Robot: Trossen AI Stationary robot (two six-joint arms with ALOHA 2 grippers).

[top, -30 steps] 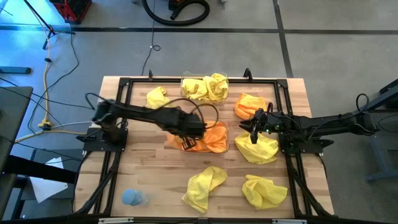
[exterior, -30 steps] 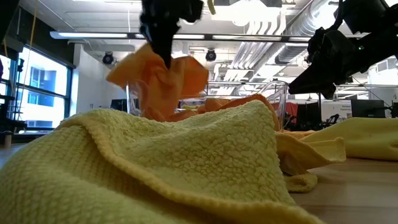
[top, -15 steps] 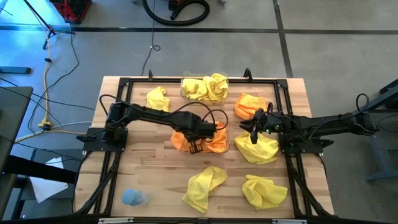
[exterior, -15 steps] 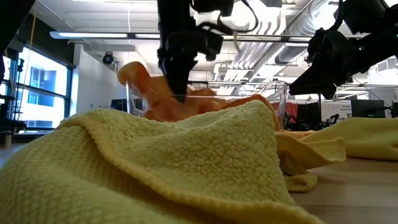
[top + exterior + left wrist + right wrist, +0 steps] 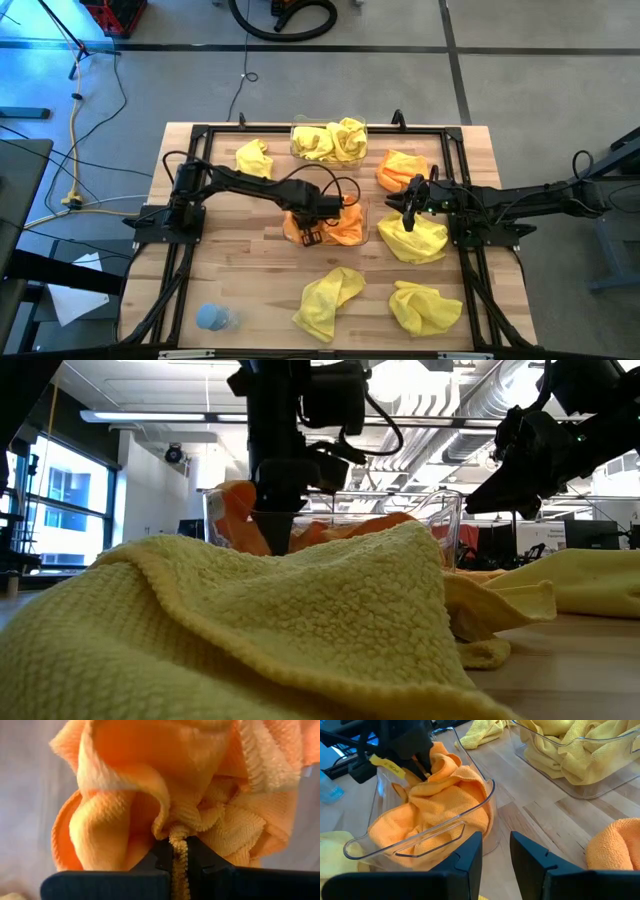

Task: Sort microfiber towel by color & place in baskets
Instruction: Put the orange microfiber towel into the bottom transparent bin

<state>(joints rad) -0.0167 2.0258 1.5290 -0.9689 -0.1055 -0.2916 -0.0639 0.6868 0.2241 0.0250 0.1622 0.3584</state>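
A clear basket [image 5: 360,205] at the table's middle holds orange towels [image 5: 345,225]. My left gripper [image 5: 312,232] reaches down into its near left part, shut on an orange towel [image 5: 150,795]. In the low view, the left gripper [image 5: 278,510] stands in the basket behind a big yellow towel [image 5: 250,630]. A second basket [image 5: 300,133] at the far edge holds yellow towels [image 5: 335,140]. My right gripper [image 5: 410,205] is open and hovers over a loose yellow towel [image 5: 412,240], right of the orange basket [image 5: 470,815]. My left gripper pinches a narrow ridge of the orange towel [image 5: 179,845] between its two fingers, coming from above and pointing down. The rest of the towel bunches just beyond the fingertips, slack, and lies in the basket on the other orange cloth.
Loose yellow towels lie at the far left [image 5: 252,157], near centre [image 5: 330,300] and near right [image 5: 425,305]. A loose orange towel [image 5: 400,168] sits far right. A pale blue lump [image 5: 212,318] is at the near left. A black metal frame [image 5: 200,140] rims the table.
My left gripper has moved a little toward the table's right and gone down into the orange basket, still shut. The orange towel hung spread below it above the basket a second ago; it is now bunched down inside the basket.
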